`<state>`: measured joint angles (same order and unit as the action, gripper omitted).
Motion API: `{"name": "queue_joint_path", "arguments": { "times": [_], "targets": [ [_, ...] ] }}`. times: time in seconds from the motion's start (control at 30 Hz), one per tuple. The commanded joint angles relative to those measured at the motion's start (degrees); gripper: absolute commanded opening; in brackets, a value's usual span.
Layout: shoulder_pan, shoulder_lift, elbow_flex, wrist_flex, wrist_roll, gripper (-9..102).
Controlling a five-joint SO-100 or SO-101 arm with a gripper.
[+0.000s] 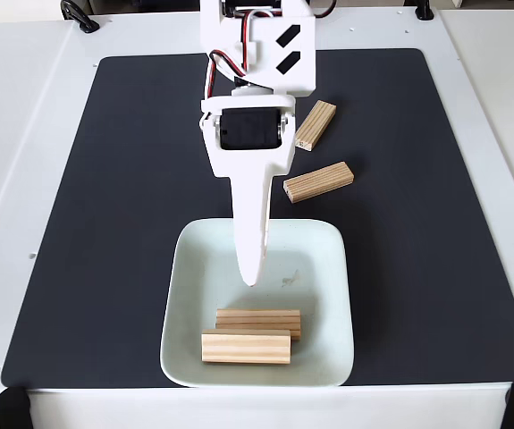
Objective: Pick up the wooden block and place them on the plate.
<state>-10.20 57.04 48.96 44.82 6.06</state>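
So far I count the job as half done: two blocks already lie in the plate [328,241], and two more wait out on the black mat [131,223] that covers the white counter [24,134]. Of the pair in the plate, the front block [246,347] lies near the lower rim, and the rear block [258,319] lies just behind it, touching or nearly so, both running left to right in the fixed view. The two left over sit beyond the plate's far right corner: the near block [318,181] lies at a slant just past the rim, and the far block [315,123] lies further back, angled more steeply, apart from its neighbour. My claw [253,279] hangs over the middle of the plate, its white fingers pointing down toward the bare floor of the dish, behind the two placed blocks. From this angle the fingers overlap into a single blade, so I cannot tell how far apart they are; I see no block between them. My judgement is that the next step is to go back for the near block, then the far one.
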Motion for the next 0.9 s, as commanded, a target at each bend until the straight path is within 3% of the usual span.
{"name": "queue_joint_path", "arguments": {
  "times": [0.0,0.13,0.33,0.67,0.87],
  "targets": [
    [0.0,2.02,-2.2,-0.44,0.18,38],
    [-0.09,7.03,2.29,-0.7,0.18,31],
    [-0.18,25.49,24.26,-0.35,0.18,-2],
    [-0.97,65.57,73.21,-1.05,-4.75,0],
    [-3.87,85.17,92.64,-1.14,-10.63,0]
  ]
}}
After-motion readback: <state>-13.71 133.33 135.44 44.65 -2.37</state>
